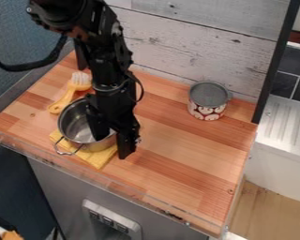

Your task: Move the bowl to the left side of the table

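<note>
Tabletop (pixel 190 145): orange-brown wood, strips in paler and darker tones. Pot (pixel 70 124), left: silver. Cloth (pixel 97 161) under it: yellow. Brush (pixel 63 99), far left: yellow handle, whitish bristles. Can (pixel 206 111), far right: grey inside, red-and-white pattern outside, motif too small to tell. Arm (pixel 105 61) and gripper (pixel 114 143): both black. Far boards (pixel 190 42): greyish white, dark knots and streaks. Left wall (pixel 15 84): muted blue. Far-right tiles (pixel 284 84): dark grey, 1 colour, pale grout lines. Near cabinet front (pixel 58 187): grey.
</note>
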`<action>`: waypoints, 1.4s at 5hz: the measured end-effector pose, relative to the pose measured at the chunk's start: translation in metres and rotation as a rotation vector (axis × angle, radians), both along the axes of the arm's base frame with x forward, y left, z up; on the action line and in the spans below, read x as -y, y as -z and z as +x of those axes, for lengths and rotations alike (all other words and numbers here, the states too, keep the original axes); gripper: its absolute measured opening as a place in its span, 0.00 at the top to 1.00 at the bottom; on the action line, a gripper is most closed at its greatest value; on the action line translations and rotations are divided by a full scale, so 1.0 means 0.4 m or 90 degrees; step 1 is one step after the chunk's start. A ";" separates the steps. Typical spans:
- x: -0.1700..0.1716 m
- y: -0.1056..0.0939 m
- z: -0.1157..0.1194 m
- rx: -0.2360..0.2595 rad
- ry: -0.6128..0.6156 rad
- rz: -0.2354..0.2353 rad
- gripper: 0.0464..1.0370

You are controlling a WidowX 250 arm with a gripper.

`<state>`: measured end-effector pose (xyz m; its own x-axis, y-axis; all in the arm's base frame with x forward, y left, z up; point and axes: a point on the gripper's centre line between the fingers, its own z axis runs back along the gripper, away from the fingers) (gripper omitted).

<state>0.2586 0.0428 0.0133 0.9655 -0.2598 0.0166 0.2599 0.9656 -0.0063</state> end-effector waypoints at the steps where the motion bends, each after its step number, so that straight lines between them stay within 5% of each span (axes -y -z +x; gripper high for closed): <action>1: -0.001 0.000 0.001 0.002 -0.003 -0.002 0.42; 2: -0.004 0.000 0.001 0.002 0.000 -0.002 0.72; 3: -0.006 0.000 0.001 0.004 0.003 -0.001 0.91; 4: -0.011 -0.001 0.002 0.006 0.000 0.007 0.96; 5: 0.002 -0.057 -0.001 0.057 0.034 0.052 0.97; 6: 0.105 -0.142 -0.007 0.139 0.131 0.061 0.98; 7: 0.187 -0.139 -0.027 0.149 0.187 0.036 0.99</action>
